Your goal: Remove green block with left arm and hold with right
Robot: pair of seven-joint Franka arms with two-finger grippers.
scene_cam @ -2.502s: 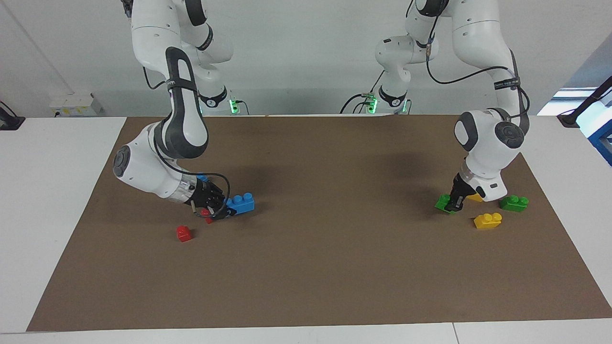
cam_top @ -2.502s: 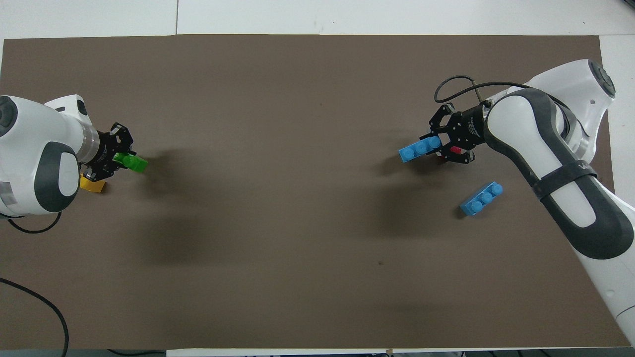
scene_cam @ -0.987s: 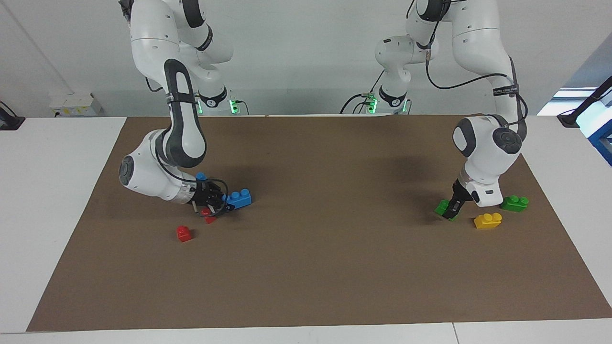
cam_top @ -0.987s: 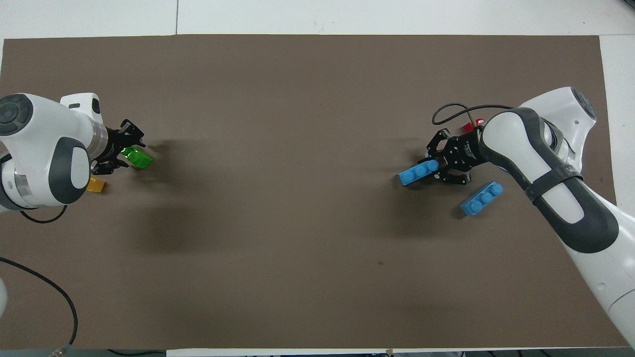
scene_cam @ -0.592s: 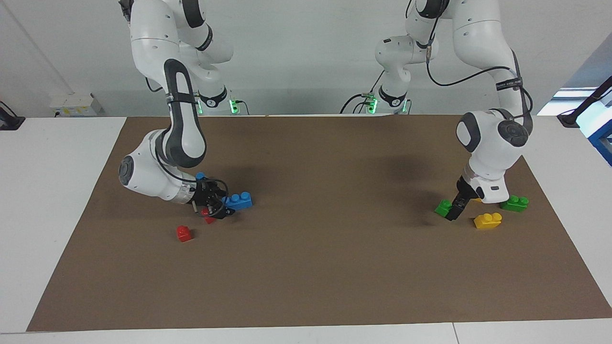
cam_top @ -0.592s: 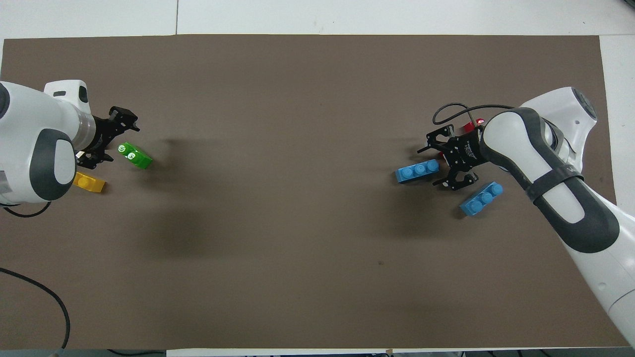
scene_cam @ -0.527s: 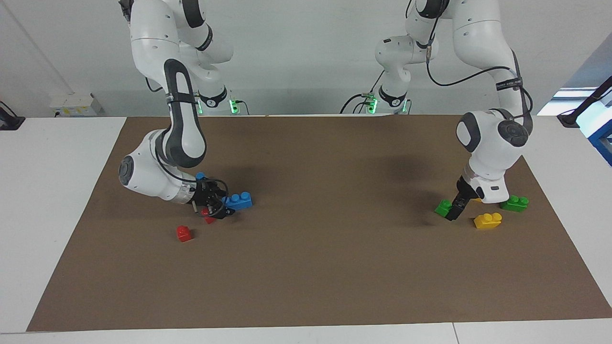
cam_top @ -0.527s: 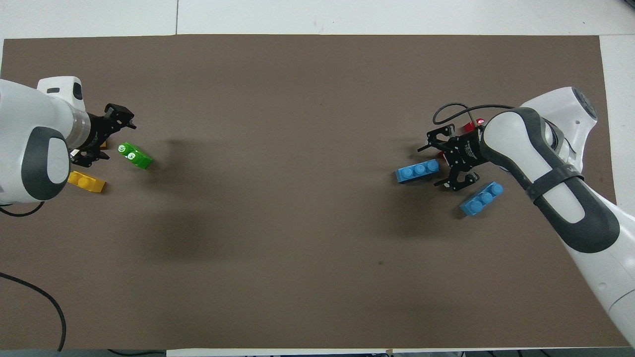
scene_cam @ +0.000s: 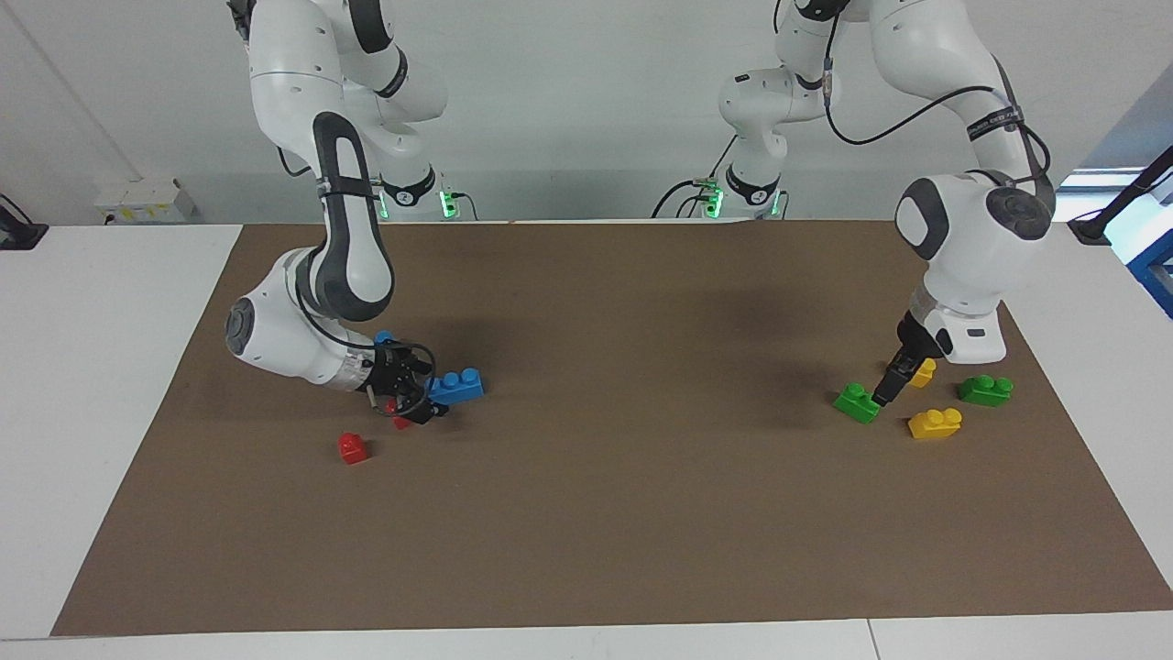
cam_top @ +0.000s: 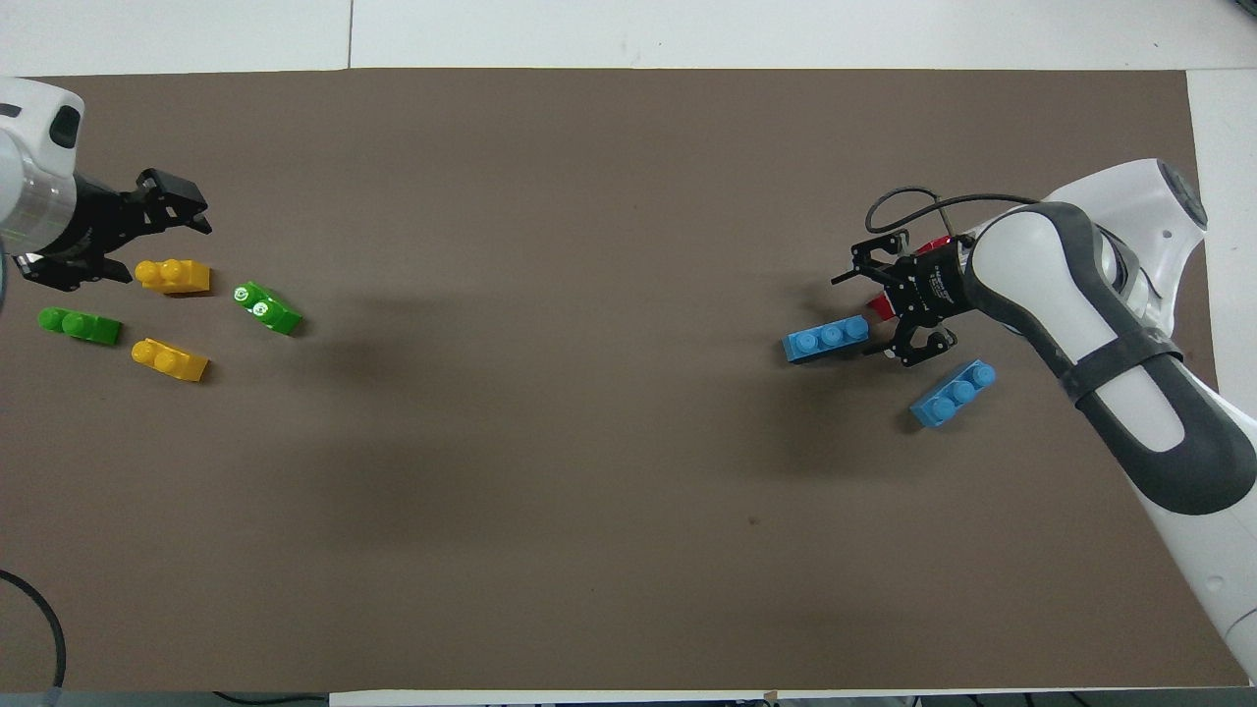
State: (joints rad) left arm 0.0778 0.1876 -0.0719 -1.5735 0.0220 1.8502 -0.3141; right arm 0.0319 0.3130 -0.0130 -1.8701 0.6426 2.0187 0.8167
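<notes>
My left gripper (scene_cam: 893,380), open, is high above the table, backing away from the freed green block (scene_cam: 856,401); my right gripper (cam_top: 889,312) is gaping, holding nothing.

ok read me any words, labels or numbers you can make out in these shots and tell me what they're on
No text can be read for certain.
A round badge on the right arm's base collar: one digit, too small to read.
A black band with white print on the left arm: too small to read.
The bricks show no lettering.
</notes>
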